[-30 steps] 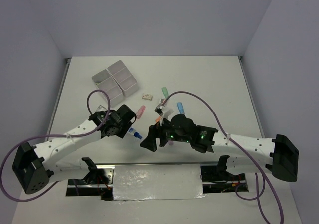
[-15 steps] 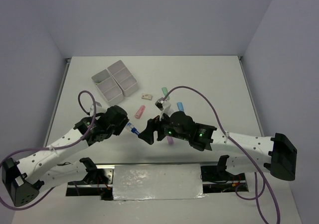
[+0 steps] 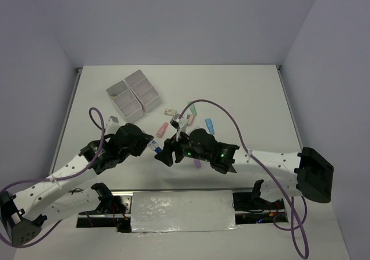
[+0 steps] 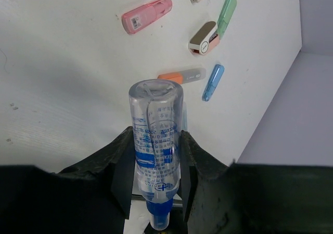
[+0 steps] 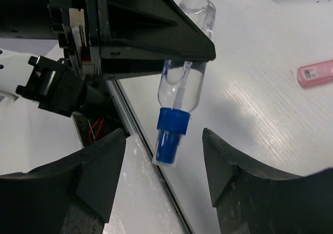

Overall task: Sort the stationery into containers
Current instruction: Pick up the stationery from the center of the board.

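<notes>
**A:** Gripping the clear tube (image 4: 156, 140) by its sides, the left gripper (image 4: 155, 166) has both fingers pressed on the printed label. The blue cap is toward the wrist and the rounded end points outward, at the lower middle of the left wrist view.

**B:** And the right gripper (image 5: 164, 140)?

**A:** Spread wide. The tube's blue cap hangs between its fingers with a gap on each side, touching neither.

**B:** Where is that from above?

**A:** Just left of centre, low in the frame, between the two wrists and over the white table (image 3: 243, 92).

**B:** What lies around it?

**A:** A pink highlighter (image 4: 146, 15), a green highlighter (image 4: 227, 13), a blue highlighter (image 4: 213, 82) and an orange highlighter (image 4: 171, 77) lie loose on the table beyond the tube. The containers (image 3: 134, 92) sit as a block at the upper left, well apart.
</notes>
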You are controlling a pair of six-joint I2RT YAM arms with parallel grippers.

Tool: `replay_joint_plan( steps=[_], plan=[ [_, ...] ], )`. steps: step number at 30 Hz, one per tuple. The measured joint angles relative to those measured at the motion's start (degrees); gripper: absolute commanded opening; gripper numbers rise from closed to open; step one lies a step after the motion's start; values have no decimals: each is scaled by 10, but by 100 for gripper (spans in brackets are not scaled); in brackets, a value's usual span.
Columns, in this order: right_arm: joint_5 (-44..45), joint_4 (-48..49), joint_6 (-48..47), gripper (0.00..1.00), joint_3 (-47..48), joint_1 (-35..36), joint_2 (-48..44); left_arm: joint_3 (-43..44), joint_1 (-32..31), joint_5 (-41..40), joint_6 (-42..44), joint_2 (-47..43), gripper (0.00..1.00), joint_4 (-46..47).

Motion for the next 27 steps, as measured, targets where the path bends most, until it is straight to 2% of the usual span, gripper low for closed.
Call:
replay_joint_plan(
  steps=[3, 9, 11, 12, 15, 16, 17, 18, 20, 21, 22, 25, 27],
  plan=[
    [-6, 6, -8, 60, 12, 0, 20, 0, 0, 5, 2, 0, 0, 4],
    [-15, 6, -19, 37, 34, -2, 75, -14, 0, 9, 10, -2, 0, 15],
    [-15, 6, -24, 16, 35, -2, 81, -16, 0, 9, 14, -2, 0, 12],
    [-12, 4, -22, 0, 35, -4, 82, -16, 0, 7, 13, -2, 0, 12],
    [-12, 0, -24, 0, 40, -6, 83, -16, 0, 5, 15, -2, 0, 16],
    [-11, -1, -24, 0, 40, -6, 83, -16, 0, 4, 17, -4, 3, 17],
    [-11, -2, -26, 0, 41, -6, 83, -17, 0, 3, 19, -6, 8, 20],
    [-10, -5, -27, 0, 43, -6, 83, -20, 0, 3, 24, -9, 22, 24],
    [-13, -11, -33, 0, 47, -10, 83, -23, 0, 2, 37, -14, 43, 32],
    [-14, -14, -35, 0, 48, -10, 83, -26, 0, 2, 46, -18, 59, 37],
    [-23, -32, -45, 0, 56, -14, 81, -28, 0, 2, 62, -23, 81, 42],
    [-51, -95, -75, 0, 82, -34, 75, -28, -1, 9, 118, -33, 99, 59],
    [-65, -152, -101, 0, 99, -46, 68, -18, -1, 13, 174, -36, 99, 63]
  ],
)
